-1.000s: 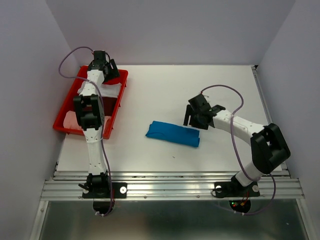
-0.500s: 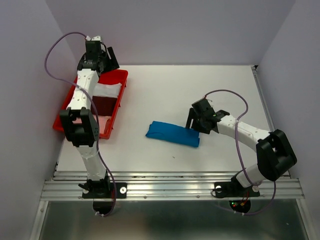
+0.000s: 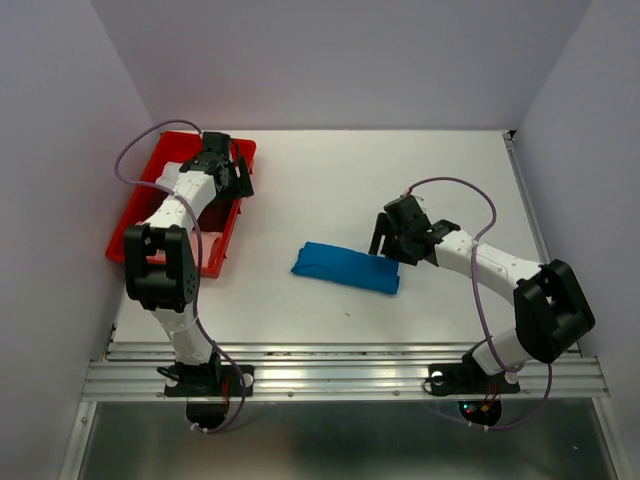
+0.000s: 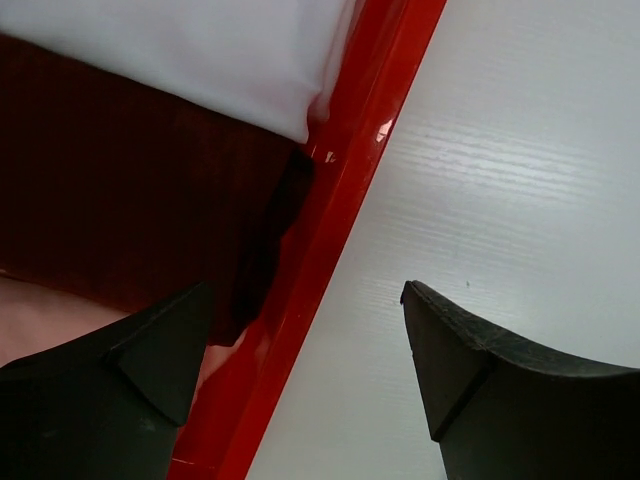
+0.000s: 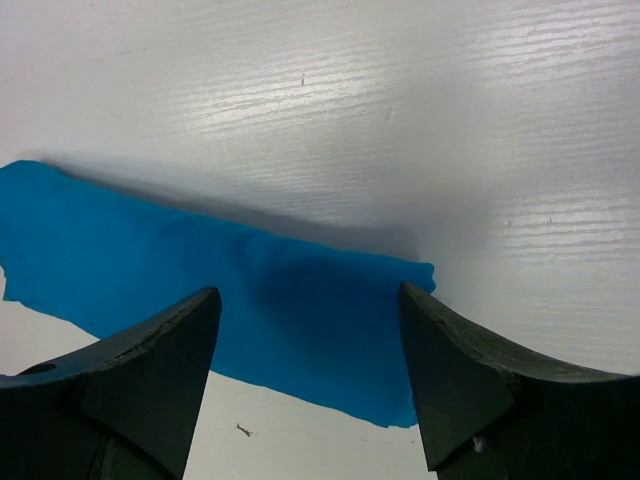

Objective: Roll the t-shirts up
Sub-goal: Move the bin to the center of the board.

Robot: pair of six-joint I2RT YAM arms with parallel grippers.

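The bright blue t-shirt (image 3: pixel 346 267) lies folded into a long narrow strip on the white table, mid-right. My right gripper (image 3: pixel 384 238) is open and empty, hovering just above the strip's right end; the wrist view shows the blue cloth (image 5: pixel 250 300) between the spread fingers. My left gripper (image 3: pixel 238 178) is open and empty above the right rim of the red bin (image 3: pixel 232 222). Its wrist view shows the rim (image 4: pixel 345 200), a white tee (image 4: pixel 200 50), a dark red tee (image 4: pixel 120 190) and a bit of pink cloth (image 4: pixel 40 320) inside the bin.
The red bin stands at the table's left side near the left wall. Grey walls close in the table on the left, back and right. A metal rail (image 3: pixel 340 365) runs along the near edge by the arm bases.
My left arm swung from the bin's far end down toward its right rim. My right gripper stayed over the blue strip's right end, almost still.
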